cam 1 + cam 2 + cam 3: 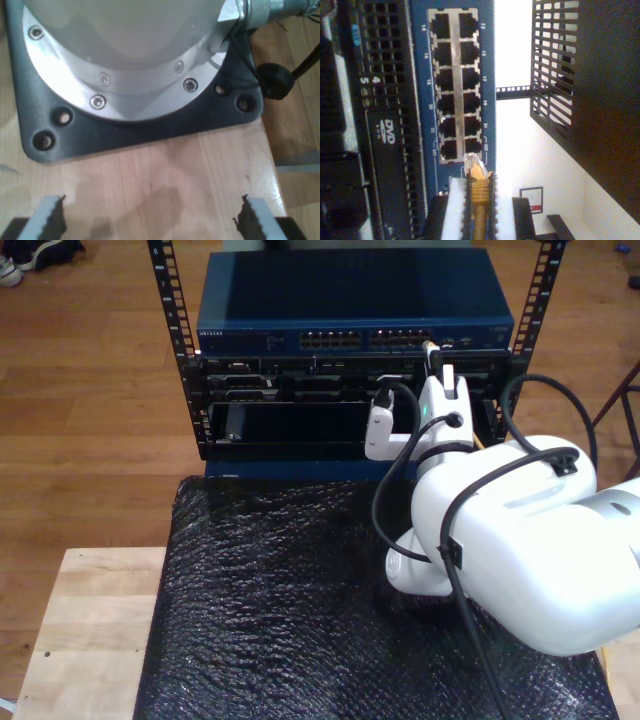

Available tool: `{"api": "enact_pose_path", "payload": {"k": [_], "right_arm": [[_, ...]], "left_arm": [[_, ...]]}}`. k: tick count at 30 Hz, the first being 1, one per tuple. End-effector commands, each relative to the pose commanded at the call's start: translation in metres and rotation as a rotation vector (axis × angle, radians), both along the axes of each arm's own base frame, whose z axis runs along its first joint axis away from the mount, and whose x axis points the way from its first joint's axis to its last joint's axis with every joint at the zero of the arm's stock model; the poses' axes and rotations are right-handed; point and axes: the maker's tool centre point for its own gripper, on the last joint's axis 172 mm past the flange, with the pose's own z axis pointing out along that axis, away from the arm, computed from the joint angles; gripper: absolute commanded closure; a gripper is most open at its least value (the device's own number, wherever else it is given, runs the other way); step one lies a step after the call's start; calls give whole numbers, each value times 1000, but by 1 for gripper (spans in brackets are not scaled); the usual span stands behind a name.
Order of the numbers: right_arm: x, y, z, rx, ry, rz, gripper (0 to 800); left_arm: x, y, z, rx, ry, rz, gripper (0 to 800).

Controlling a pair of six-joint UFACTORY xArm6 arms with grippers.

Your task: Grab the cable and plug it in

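My second end effector [479, 200] is clamping the cable [480, 197] between its two ribbed pads, gripping the yellow-orange boot just behind the clear plastic plug [474, 164], which is poking out ahead of the pads toward the blue network switch [422, 125]. The plug is sitting just short of the nearest end of the port block [456, 85], close to the last pair of sockets but not yet seated, as far as I can tell. I judge the cable light and limp along its length, so holding it at the stiffer boot right behind the plug is giving the tip a steady aim; the clear plug and its latch tab are looking small and brittle, so any push into a socket should be straight and gentle. In the exterior view the same end effector [436, 358] is reaching up to the front of the switch [350, 310] in the rack [175, 360]. My first end effector [150, 220] is standing with its serrated pads wide apart, holding nothing, hovering over a wooden tabletop [165, 175] just in front of an arm's round metal base [130, 65] on a dark mounting plate [150, 132].
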Motion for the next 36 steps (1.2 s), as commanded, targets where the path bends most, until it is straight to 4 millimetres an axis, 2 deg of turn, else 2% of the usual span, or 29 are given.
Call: {"api": "enact_pose_path", "payload": {"k": [10,36], "right_arm": [[5,2,6,8,-18,0,800],[9,0,-1,13,-17,-7,800]], "left_arm": [[0,0,0,0,0,0,0],[0,0,0,0,1,1,0]]}}
